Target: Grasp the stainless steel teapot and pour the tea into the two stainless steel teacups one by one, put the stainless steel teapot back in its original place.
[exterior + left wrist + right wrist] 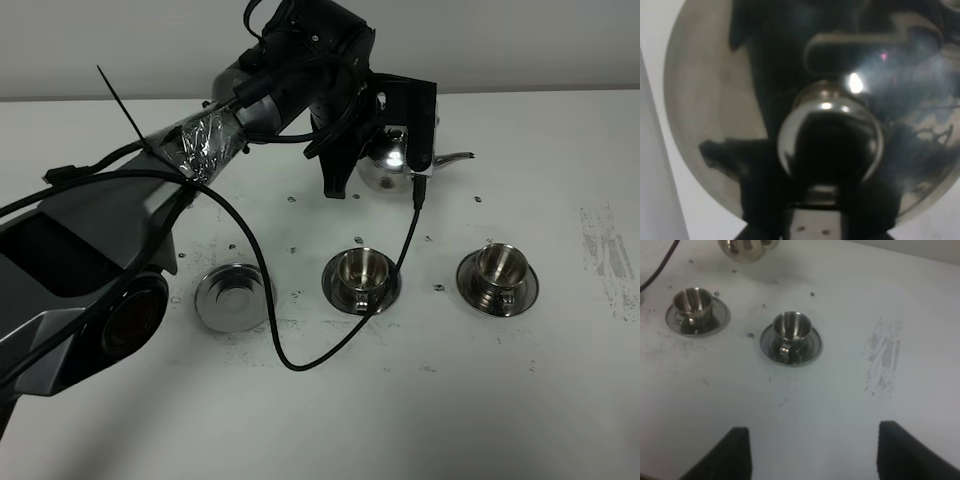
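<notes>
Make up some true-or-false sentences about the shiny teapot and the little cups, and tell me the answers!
1. The teapot sits on the flat saucer. False: that saucer has nothing on it, and the teapot is farther back, behind the cups.
2. Both teacups stand on their own small saucers. True.
3. The right gripper is open. True.
4. The teapot's spout points toward the flat saucer. False: it points the other way, to the right of the high view.
</notes>
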{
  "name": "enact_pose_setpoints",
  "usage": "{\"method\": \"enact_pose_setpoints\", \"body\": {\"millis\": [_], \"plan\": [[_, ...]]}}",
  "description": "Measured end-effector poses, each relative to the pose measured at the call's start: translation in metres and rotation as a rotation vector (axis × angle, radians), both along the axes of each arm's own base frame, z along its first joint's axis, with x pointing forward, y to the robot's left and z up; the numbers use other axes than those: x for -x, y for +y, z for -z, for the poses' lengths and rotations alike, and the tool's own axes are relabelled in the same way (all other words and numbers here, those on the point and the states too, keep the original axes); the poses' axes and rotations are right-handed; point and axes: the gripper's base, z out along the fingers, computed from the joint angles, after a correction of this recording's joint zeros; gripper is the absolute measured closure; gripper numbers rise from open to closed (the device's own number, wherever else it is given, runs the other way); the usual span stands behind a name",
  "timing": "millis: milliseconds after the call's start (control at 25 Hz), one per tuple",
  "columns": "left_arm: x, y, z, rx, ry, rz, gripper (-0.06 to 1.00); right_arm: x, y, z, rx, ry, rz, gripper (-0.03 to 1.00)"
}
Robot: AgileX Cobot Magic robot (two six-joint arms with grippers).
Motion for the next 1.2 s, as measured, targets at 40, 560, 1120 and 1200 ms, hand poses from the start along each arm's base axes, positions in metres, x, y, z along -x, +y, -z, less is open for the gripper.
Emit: {"method": "enact_pose_setpoints", "body": {"millis": [40, 560, 1120, 1200], "plan": [[0.0, -0.002, 0.002, -0.001, -0.001, 0.007, 0.77, 0.0, 0.0, 0.0, 0.0, 0.0, 0.0, 0.45], [0.002, -0.019, 0.023, 0.013, -0.02, 0.109, 0.77, 0.0, 0.0, 0.0, 0.0, 0.0, 0.0, 0.45], [0.004, -0.029, 0.021, 0.006, -0.065, 0.274, 0.77, 0.0, 0.0, 0.0, 0.0, 0.0, 0.0, 0.45], [0.003, -0.03, 0.02, 0.001, -0.079, 0.298, 0.77, 0.0, 0.0, 0.0, 0.0, 0.0, 0.0, 0.45]]}}
